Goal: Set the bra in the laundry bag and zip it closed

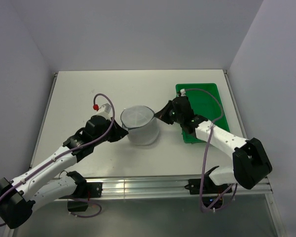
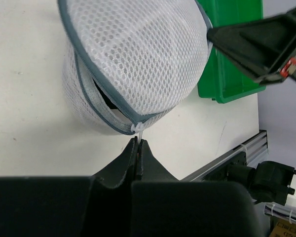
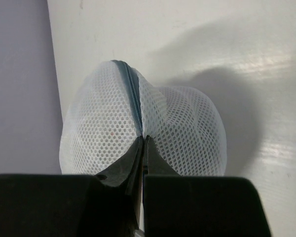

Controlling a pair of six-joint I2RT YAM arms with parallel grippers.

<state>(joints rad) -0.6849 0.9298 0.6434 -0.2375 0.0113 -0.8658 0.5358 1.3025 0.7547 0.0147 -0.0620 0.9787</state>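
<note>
The laundry bag (image 1: 139, 124) is a pale mesh pouch with a grey zipper, puffed up at the table's middle between both grippers. My left gripper (image 2: 138, 141) is shut on the white zipper pull (image 2: 136, 128) at the bag's left side (image 2: 138, 54). A short stretch of zipper is still open, and a dark sliver of the bra (image 2: 104, 96) shows through the gap. My right gripper (image 3: 143, 139) is shut on the bag's zipper edge (image 3: 133, 96) at the bag's right side (image 3: 187, 133). In the top view the grippers are on the left (image 1: 122, 131) and right (image 1: 159, 116).
A green plastic tray (image 1: 202, 111) lies at the right, under my right arm, and also shows in the left wrist view (image 2: 232, 59). The table's front metal rail (image 1: 148, 185) runs along the near edge. Walls close in the back and sides.
</note>
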